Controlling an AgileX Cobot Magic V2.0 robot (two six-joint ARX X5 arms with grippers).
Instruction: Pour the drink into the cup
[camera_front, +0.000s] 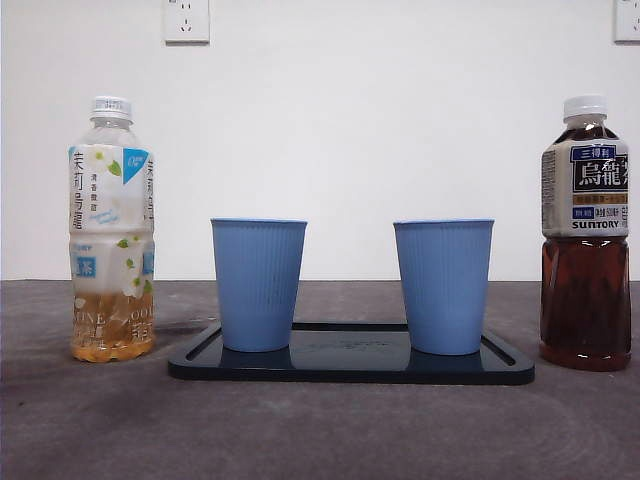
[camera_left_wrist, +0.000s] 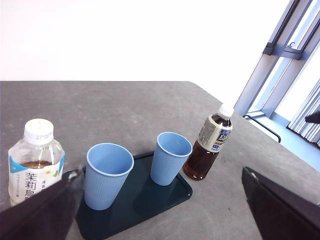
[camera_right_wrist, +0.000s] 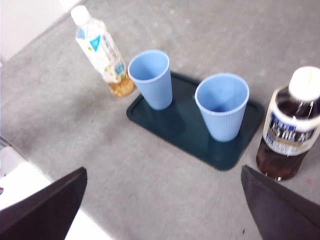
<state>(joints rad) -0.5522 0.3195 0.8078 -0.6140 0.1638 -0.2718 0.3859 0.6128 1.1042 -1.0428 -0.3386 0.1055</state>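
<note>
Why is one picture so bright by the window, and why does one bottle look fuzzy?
Left wrist view: daylight washes out the window and wall, so they glare white. Right wrist view: the dark tea bottle sits close and looks soft, its white cap smeared, and a corner is bleached white. Front view: even light, sharp, with faint reflections on the glossy dark tray.

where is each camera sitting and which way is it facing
Front view: low at table height, facing the wall; no robot parts show.
Left wrist view: above the jasmine tea bottle, looking down across the tray; open jaws at bottom.
Right wrist view: above the oolong bottle; open jaws at bottom.
All share both blue cups.
</note>
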